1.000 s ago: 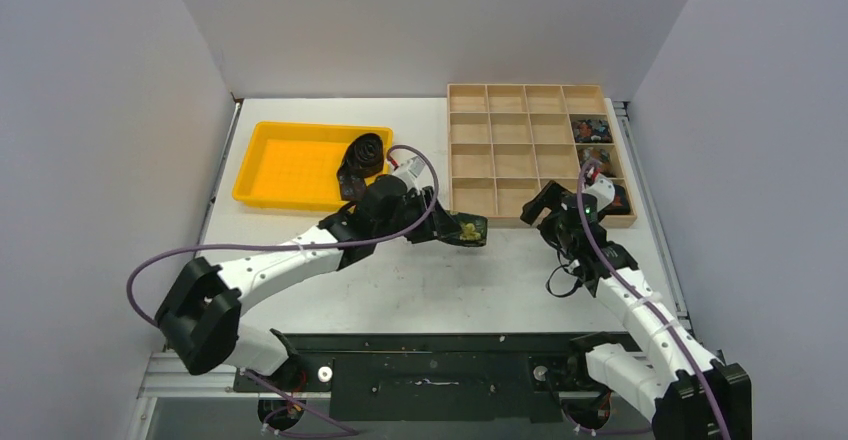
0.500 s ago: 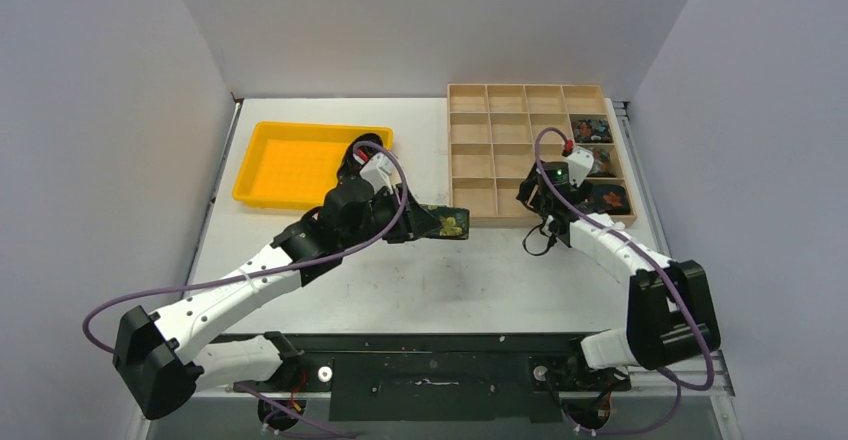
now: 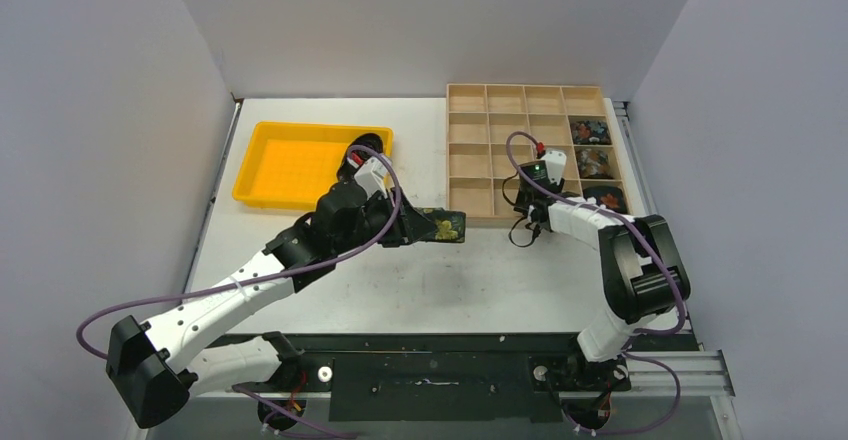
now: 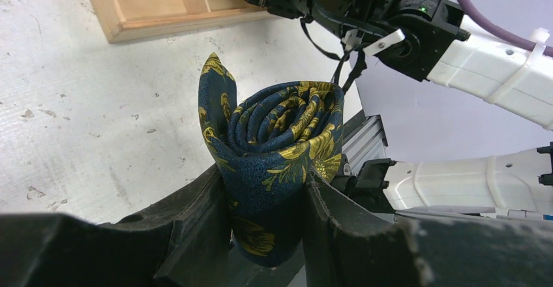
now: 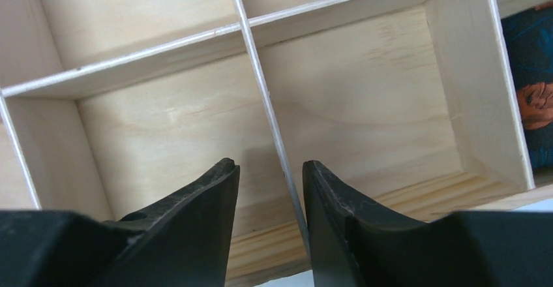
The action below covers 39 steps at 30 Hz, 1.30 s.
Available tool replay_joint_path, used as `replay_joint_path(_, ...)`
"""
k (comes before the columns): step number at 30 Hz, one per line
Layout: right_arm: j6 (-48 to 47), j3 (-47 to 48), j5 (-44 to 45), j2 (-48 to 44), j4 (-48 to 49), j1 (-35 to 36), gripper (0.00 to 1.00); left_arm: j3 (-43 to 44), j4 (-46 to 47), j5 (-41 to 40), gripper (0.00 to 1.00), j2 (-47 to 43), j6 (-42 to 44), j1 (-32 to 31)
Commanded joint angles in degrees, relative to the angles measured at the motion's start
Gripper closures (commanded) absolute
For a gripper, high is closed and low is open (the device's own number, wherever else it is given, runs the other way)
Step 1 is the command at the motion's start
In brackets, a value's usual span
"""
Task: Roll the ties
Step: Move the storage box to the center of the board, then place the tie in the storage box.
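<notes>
A rolled navy tie (image 4: 280,137) with yellow flowers sits coiled between the fingers of my left gripper (image 4: 266,177), which is shut on it. The top view shows this tie (image 3: 448,226) held just off the wooden organizer's (image 3: 525,88) front left corner. My right gripper (image 5: 269,164) hovers over the organizer's front row, astride a thin divider (image 5: 261,91), jaws apart and nothing between them. From above, the right gripper (image 3: 521,198) is at the organizer's near edge. Rolled ties (image 3: 590,128) fill the three right-hand compartments.
A yellow tray (image 3: 250,175) lies at the left rear with a dark coiled tie (image 3: 365,146) at its right end, partly behind my left arm. A rolled tie (image 5: 535,85) shows in the compartment right of my right gripper. Grey walls enclose the table.
My right arm swung left over the organizer's front row and its jaws narrowed. My left arm drew the rolled tie slightly left and back.
</notes>
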Motion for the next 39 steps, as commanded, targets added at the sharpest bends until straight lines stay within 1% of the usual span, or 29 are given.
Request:
replay_joint_path(1,-0.4,-0.4,-1.6,-0.1,1.9,6.1,0.63,0.4,2.3,0.6,1.00,-1.7,0.2,-0.2)
replay_joint_path(4,0.3,-2.5,-2.2,-0.3,3.2,8.7,0.71,0.3,2.2,0.8,1.00,-1.5,-0.1,-0.3)
replay_joint_path(7,1.8,-4.6,-3.2,-1.4,3.9,10.7,0.73,-0.1,2.1,0.6,1.00,-1.6,-0.2,-0.3)
replay_joint_path(15,7.4,-7.5,-3.3,-4.8,4.4,21.5,0.73,0.2,2.4,0.2,1.00,-0.5,-0.6,-0.4)
replay_joint_path(18,9.6,-6.8,-4.0,-5.0,4.0,23.1,0.72,1.0,1.4,-0.5,1.00,-0.4,-0.6,-0.6)
replay_joint_path(20,10.3,-6.1,-3.1,-6.0,2.7,23.4,0.67,1.3,0.7,-0.9,1.00,-0.5,-0.4,-0.6)
replay_joint_path(21,10.7,-5.8,-2.4,-7.0,1.7,23.2,0.62,1.5,0.2,-1.2,1.00,-0.6,-0.4,-0.7)
replay_joint_path(23,11.0,-4.9,-0.3,-9.4,-1.1,22.9,0.45,1.5,-0.3,-1.8,1.00,-0.9,-0.2,-0.7)
replay_joint_path(24,11.0,-4.4,0.6,-10.7,-2.7,22.6,0.38,1.7,-0.6,-2.0,1.00,-1.0,-0.1,-0.7)
replay_joint_path(26,10.6,-3.9,1.0,-14.1,-5.6,21.1,0.31,2.3,-1.3,-2.2,1.00,-0.9,0.4,-0.7)
replay_joint_path(31,8.2,-3.8,0.1,-25.8,-12.9,14.2,0.23,3.7,-2.4,-2.1,1.00,-0.3,1.7,-0.5)
replay_joint_path(34,8.6,-2.7,2.1,-34.8,-18.8,10.5,0.21,5.2,-2.4,-1.2,1.00,1.1,2.7,-0.3)
replay_joint_path(39,10.6,-2.5,8.9,-49.2,-24.4,9.1,0.19,9.1,5.6,6.9,1.00,8.6,3.1,0.0)
